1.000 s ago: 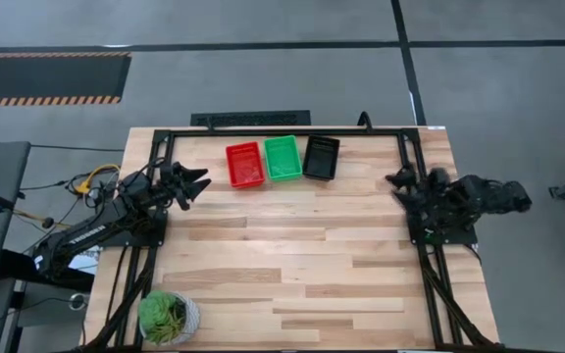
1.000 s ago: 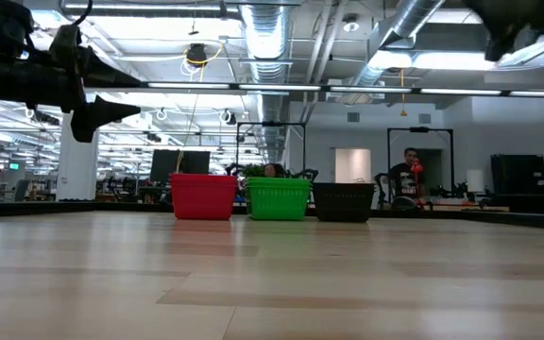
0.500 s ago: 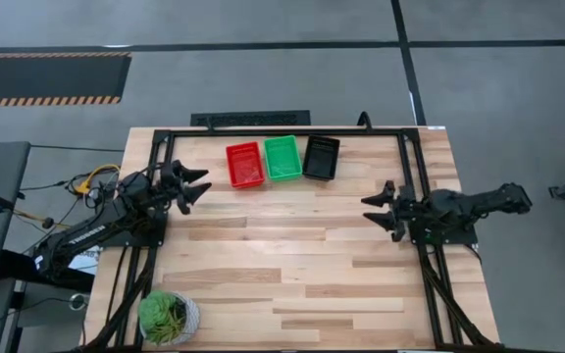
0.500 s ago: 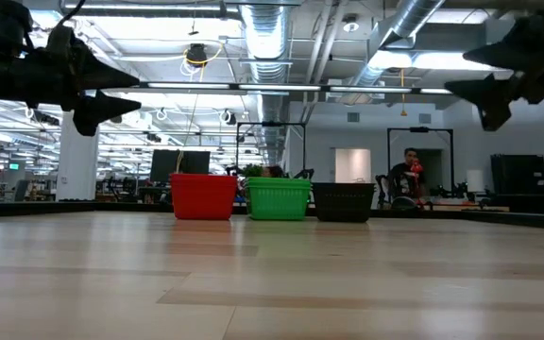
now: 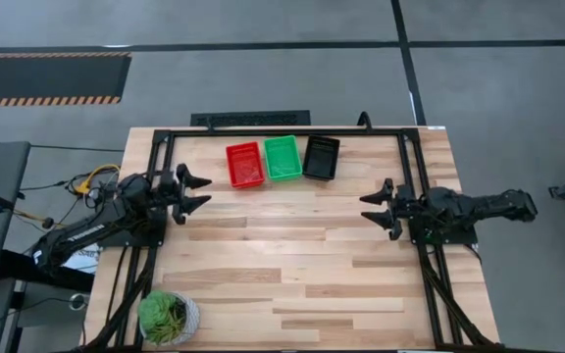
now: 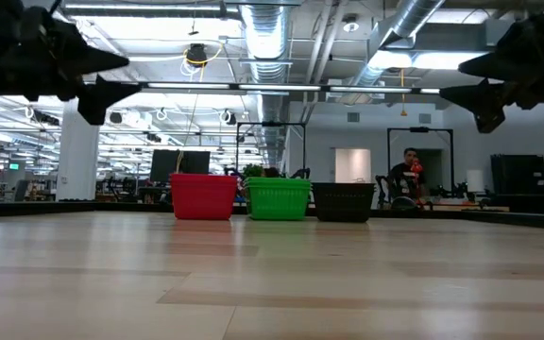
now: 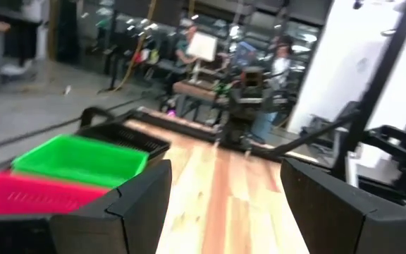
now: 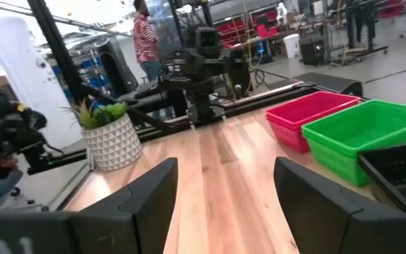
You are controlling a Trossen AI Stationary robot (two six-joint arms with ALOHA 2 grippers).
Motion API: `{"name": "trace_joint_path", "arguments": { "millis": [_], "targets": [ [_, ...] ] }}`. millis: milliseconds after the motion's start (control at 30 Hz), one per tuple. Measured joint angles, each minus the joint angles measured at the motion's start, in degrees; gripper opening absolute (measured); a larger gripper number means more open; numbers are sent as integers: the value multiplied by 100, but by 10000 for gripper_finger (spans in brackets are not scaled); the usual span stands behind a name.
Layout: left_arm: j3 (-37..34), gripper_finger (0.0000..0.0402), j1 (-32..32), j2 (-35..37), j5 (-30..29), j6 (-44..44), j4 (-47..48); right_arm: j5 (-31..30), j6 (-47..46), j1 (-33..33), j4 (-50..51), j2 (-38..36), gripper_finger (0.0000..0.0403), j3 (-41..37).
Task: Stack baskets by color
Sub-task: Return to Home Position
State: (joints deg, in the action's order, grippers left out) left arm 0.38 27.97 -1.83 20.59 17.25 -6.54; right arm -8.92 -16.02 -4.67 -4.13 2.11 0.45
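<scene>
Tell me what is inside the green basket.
From above, the green basket shows only its own green mesh floor; nothing loose lies in it. Whether more green baskets sit nested beneath that top one is covered from view.

From my remote seat, the counter (image 5: 292,265) is a pale wood-plank top edged by a black metal frame (image 5: 282,131), with the left arm's base (image 5: 140,227) standing at its left edge and the right arm's base (image 5: 444,233) at its right edge. Along its far edge I see the red baskets (image 5: 245,164), green baskets (image 5: 283,157) and black baskets (image 5: 321,157) in a row just beside one another, each colour showing from above as one rectangle, the black one turned slightly askew. A potted plant (image 5: 169,317) sits at the near left corner, well apart from that row.
</scene>
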Motion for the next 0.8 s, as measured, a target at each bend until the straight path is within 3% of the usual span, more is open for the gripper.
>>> {"name": "trace_joint_path", "arguments": {
  "millis": [200,467,800],
  "targets": [
    [0,256,-549,2,15,-205,-244,84,40,328,77,0,260,-4],
    [0,256,-1133,0,-312,-586,141,821,106,806,214,0,260,-7],
    [0,256,-1229,0,-788,-1073,228,882,134,1047,299,11,260,-9]
  ]
}}
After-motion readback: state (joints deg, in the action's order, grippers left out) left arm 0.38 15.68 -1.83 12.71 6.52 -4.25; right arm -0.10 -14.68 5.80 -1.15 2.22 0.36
